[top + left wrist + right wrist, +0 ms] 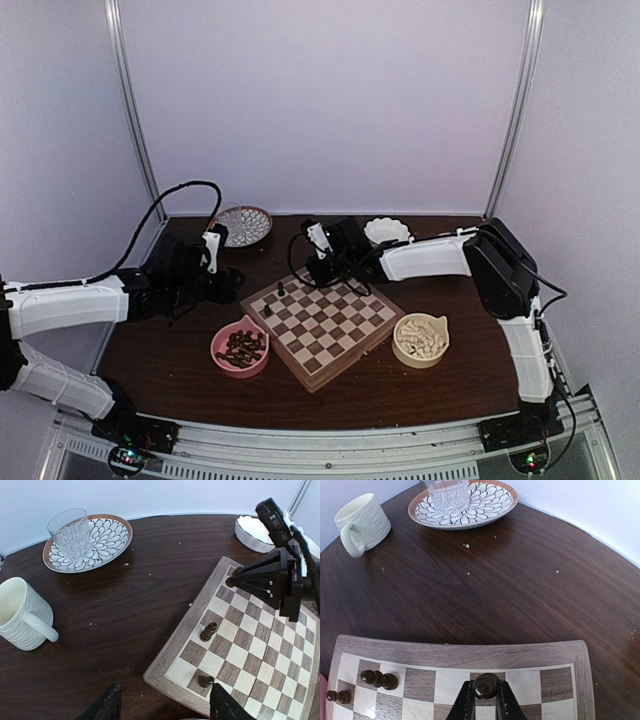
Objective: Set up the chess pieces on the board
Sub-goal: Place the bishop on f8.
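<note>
The board (322, 325) lies in the middle of the table, turned at an angle. Two dark chess pieces (281, 287) (268, 311) stand near its far-left edge. In the right wrist view my right gripper (486, 701) is shut on a dark chess piece (486, 685) over a dark square in the board's edge row. From the left wrist view this same gripper (233, 581) shows at the board's far corner. My left gripper (165, 707) hangs open and empty just left of the board.
A pink bowl (240, 347) of dark pieces sits left of the board, a tan bowl (420, 340) of cream pieces right of it. A patterned plate (90, 542) with a glass (70, 532), a white mug (22, 612) and a white bowl (387, 231) stand behind.
</note>
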Available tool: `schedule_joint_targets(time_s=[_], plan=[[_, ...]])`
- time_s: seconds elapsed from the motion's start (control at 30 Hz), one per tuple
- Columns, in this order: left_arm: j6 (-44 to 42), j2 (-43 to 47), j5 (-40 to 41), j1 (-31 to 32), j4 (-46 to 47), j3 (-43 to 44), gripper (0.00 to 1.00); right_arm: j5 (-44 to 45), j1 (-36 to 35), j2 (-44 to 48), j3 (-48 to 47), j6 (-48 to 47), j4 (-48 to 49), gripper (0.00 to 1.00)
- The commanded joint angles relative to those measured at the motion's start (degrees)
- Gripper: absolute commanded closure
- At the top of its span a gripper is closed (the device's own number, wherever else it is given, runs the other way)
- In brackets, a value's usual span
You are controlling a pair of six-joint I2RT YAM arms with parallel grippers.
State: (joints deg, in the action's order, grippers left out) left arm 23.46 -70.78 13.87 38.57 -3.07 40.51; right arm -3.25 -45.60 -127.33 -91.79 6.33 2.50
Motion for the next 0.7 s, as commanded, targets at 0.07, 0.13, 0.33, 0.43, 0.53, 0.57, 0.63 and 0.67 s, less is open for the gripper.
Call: schedule_joint_targets(time_s=[0.07, 0.13, 0.33, 0.43, 0.53, 0.57, 0.63, 0.67], plan=[[-0.9, -1.0, -1.4, -0.1, 1.8, 1.3, 0.4, -0.2, -0.2, -2.5, -3.2, -0.5, -2.1, 0.92], [-1.0, -0.9, -1.5, -0.2, 1.5, 1.4, 0.4, 0.4, -0.2, -2.4, -3.1, -0.7, -2.1, 0.91], [-1.1, -0.9, -1.8, -0.2, 1.2, 1.5, 0.4, -0.1, 0.0, -3.0, -3.1, -0.3, -3.3, 0.9], [-1.1, -0.9, -2.0, -0.2, 1.1, 1.5, 0.4, -0.1, 0.0, -3.4, -3.5, -0.3, -3.8, 0.89], [-1.1, -1.0, -2.2, -0.2, 1.1, 1.5, 0.4, 0.2, 0.0, -3.6, -3.4, -0.3, -4.0, 0.88], [-1.1, -1.0, -2.2, -0.1, 1.1, 1.5, 0.4, 0.2, 0.0, -3.6, -3.5, -0.3, -4.0, 0.88], [-1.1, -1.0, -2.3, -0.1, 1.1, 1.5, 0.39, 0.1, 0.0, -3.8, -3.6, -0.4, -4.0, 0.84], [-1.1, -0.9, -2.4, -0.1, 1.0, 1.6, 0.39, 0.2, 0.0, -3.9, -3.6, -0.4, -4.0, 0.83]])
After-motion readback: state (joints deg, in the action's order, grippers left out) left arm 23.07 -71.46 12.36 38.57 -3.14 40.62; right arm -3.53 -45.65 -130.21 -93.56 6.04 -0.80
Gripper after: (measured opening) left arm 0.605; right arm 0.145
